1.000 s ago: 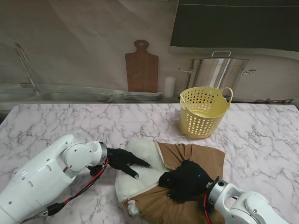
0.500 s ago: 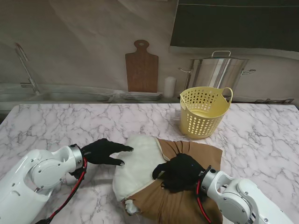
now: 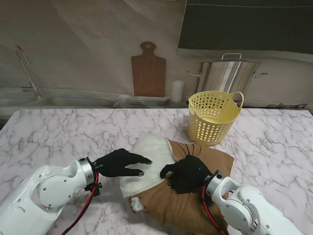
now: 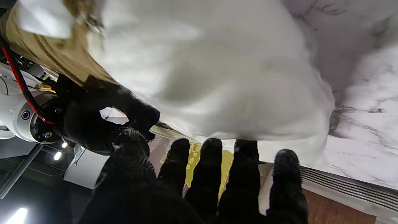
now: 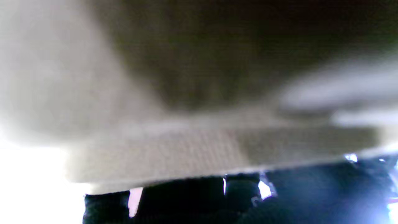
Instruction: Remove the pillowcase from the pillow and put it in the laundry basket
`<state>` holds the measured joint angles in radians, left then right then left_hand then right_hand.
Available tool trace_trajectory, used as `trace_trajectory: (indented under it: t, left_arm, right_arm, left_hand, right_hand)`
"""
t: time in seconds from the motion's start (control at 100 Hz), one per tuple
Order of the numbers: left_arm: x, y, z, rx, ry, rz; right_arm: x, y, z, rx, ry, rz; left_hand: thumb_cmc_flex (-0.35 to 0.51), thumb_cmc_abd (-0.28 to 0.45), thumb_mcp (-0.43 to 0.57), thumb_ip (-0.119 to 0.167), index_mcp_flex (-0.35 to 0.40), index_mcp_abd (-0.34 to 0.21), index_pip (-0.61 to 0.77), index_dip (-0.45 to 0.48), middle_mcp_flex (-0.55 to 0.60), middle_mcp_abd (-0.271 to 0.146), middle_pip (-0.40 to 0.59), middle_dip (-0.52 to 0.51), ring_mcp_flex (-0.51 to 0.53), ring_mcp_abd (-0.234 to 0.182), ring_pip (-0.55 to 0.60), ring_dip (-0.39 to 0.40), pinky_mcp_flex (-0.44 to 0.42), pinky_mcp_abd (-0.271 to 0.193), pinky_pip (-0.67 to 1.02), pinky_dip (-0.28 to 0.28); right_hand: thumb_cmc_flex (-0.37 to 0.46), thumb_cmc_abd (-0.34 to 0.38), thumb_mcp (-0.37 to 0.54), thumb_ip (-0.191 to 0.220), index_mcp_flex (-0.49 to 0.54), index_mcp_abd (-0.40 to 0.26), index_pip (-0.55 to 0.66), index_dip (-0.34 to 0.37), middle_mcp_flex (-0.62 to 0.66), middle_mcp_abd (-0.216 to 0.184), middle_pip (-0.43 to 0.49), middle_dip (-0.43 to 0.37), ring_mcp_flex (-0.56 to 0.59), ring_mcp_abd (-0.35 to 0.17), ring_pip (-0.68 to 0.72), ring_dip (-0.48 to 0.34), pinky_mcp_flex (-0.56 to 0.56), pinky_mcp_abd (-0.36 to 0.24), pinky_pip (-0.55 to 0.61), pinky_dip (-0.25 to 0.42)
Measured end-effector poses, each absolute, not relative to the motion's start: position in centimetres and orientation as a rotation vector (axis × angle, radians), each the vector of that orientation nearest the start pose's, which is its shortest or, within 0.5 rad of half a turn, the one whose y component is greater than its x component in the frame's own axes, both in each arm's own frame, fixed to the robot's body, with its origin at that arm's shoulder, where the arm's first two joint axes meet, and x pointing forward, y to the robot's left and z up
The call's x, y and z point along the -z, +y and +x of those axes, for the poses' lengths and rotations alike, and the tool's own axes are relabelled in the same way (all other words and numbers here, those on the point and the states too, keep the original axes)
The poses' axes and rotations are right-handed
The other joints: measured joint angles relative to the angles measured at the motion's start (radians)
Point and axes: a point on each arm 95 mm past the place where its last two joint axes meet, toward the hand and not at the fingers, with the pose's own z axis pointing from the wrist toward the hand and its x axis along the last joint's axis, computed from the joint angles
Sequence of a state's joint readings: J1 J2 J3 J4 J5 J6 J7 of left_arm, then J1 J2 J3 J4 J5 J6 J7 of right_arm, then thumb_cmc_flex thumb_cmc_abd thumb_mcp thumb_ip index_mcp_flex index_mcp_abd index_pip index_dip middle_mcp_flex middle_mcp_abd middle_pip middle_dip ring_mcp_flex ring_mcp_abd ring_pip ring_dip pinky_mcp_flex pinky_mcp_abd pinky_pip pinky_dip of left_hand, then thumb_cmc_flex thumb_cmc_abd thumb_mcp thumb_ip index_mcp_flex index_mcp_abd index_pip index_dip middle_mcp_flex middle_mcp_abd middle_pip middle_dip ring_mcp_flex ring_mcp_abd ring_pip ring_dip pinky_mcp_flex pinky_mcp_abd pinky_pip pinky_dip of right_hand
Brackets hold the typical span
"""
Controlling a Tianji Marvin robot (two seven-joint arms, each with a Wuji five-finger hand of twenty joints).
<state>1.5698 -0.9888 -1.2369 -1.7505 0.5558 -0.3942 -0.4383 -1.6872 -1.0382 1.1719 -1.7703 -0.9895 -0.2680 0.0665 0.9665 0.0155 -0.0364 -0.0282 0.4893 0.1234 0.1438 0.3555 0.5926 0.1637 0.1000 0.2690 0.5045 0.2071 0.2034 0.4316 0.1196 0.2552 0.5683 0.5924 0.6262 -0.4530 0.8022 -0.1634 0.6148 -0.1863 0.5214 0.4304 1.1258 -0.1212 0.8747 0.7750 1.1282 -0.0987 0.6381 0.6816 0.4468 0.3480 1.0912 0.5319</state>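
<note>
A white pillow (image 3: pixel 146 159) lies on the marble table, half out of a brown pillowcase (image 3: pixel 195 205) that covers its right part. My left hand (image 3: pixel 120 163) is over the bare white end with its fingers spread, holding nothing. My right hand (image 3: pixel 188 174) is closed on the bunched open edge of the pillowcase. In the left wrist view the pillow (image 4: pixel 217 71) fills the frame past my fingertips (image 4: pixel 211 149), with the right hand (image 4: pixel 102 121) beside it. The right wrist view is a blur of brown cloth (image 5: pixel 199 140). The yellow laundry basket (image 3: pixel 213 117) stands farther back on the right.
A steel pot (image 3: pixel 227 76), a wooden cutting board (image 3: pixel 148 71) and a white cylinder (image 3: pixel 177 91) stand along the back counter behind the table. A sink tap (image 3: pixel 27 71) is at the far left. The table's marble top (image 3: pixel 63 132) stretches to the left.
My left hand rose, staying over the pillow's white end. My right hand moved left and farther from me along the pillowcase's edge, bunching the cloth.
</note>
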Motion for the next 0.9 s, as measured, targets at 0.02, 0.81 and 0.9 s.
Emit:
trace_trajectory:
  t: [0.02,0.81,0.9]
  left_arm:
    - [29.1,-2.8,36.9,1.854,2.028,-1.261]
    - [33.2,-6.3,42.1,1.372,2.434,-1.42]
    - [33.1,-6.6,42.5,1.333,2.45,-1.412]
  right_arm:
    - [32.2,4.9,34.1,-1.701,1.829,1.03]
    - [31.9,5.0,32.3,-1.859,1.889,1.004]
    - [31.6,5.2,31.7,-1.918,1.895,0.995]
  left_hand:
    - [0.0,0.0,0.0,0.0,0.008,0.003,0.011,0.012,0.001,0.001,0.0,0.006,-0.007,0.001,0.0,0.0,0.0,0.001,0.0,0.0]
    - [-0.008,-0.031,-0.005,0.0,-0.046,-0.088,-0.014,0.04,-0.079,-0.089,-0.002,0.014,-0.045,-0.098,0.029,0.026,-0.02,-0.059,0.196,-0.003]
    - [-0.011,-0.031,-0.005,0.0,-0.046,-0.107,-0.014,0.04,-0.079,-0.108,0.005,0.014,-0.045,-0.119,0.042,0.037,-0.02,-0.072,0.231,-0.003]
  right_hand:
    - [0.006,0.0,0.0,0.0,0.0,0.01,-0.002,-0.001,0.0,0.002,-0.001,-0.001,0.0,0.001,-0.001,0.0,-0.002,0.0,0.0,0.0]
    - [0.19,0.029,0.085,-0.071,0.299,-0.136,0.148,0.1,-0.151,0.094,-0.162,0.194,-0.203,0.094,-0.1,-0.009,-0.169,0.038,-0.163,-0.03]
    - [0.194,0.019,0.136,-0.073,0.323,-0.111,0.16,0.208,-0.15,0.105,-0.213,0.162,-0.211,0.111,-0.139,-0.011,-0.175,0.038,-0.197,-0.054]
